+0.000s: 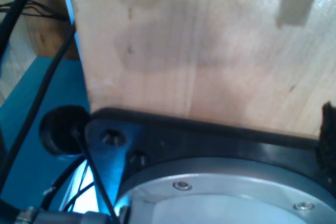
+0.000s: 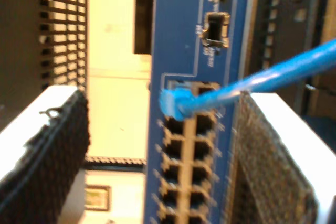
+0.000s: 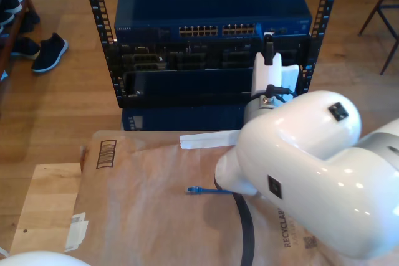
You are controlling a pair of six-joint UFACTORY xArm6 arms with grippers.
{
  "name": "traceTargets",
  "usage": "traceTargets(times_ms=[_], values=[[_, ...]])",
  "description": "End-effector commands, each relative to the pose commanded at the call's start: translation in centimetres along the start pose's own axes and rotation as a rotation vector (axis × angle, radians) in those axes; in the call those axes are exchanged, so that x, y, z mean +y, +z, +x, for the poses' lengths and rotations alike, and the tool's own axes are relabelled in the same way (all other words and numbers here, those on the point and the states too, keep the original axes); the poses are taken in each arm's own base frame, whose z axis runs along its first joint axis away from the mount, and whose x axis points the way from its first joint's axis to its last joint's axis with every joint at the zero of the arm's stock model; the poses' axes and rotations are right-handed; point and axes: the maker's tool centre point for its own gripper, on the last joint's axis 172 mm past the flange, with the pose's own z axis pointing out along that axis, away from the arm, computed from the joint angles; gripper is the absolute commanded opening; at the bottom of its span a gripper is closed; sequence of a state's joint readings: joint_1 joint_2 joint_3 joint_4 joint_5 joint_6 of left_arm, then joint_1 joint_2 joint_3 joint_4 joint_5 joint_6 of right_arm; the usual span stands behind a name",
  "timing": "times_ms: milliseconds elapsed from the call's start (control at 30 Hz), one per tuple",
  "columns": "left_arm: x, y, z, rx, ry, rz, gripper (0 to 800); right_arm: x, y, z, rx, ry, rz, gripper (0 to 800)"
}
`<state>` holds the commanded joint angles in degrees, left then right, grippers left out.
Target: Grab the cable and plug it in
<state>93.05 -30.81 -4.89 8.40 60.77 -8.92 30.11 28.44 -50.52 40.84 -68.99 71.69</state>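
The cable [image 2: 273, 74], thin, round and bright blue, is seen with its translucent plug [image 2: 172, 102] at the mouth of a port in the top row of the blue switch panel [image 2: 184, 35], its length running back between the ribbed black pads [image 2: 58, 145] of my second gripper [image 2: 157, 145]. Those jaws stand apart, clamped on nothing. Its other end lies loose on brown paper [image 3: 143, 204]. Whether my first gripper is apart or together cannot be told.

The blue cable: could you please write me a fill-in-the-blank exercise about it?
In the second wrist view, the cable's plug meets a port on the ___ panel.
In the exterior view, the cable's free end lies on ___ paper.
The rack stands on a ___ floor.
Missing: blue; brown; wooden.
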Motion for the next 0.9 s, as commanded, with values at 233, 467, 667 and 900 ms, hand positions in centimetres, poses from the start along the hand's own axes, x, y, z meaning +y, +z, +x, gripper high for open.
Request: traceTargets(times_ms=[233, 467, 667, 900], values=[[0.0, 0.0, 0.0, 0.0, 0.0, 0.0, 799, 0.3, -1.5, -2.0, -0.168, -0.038, -0.15, 516], [0.0, 0.0, 0.0, 0.0, -0.002, 0.0, 798, -0.3, -0.3, 1.1, -0.293, -0.169, -0.301, 583], [0.0, 0.0, 0.0, 0.0, 0.0, 0.0, 798, 2.3, -2.8, 7.1, -0.364, -0.387, -0.507, 692], [0.0, 0.0, 0.0, 0.0, 0.0, 0.0, 798, 7.1, -9.1, 18.1, -0.318, -0.479, -0.898, 796]])
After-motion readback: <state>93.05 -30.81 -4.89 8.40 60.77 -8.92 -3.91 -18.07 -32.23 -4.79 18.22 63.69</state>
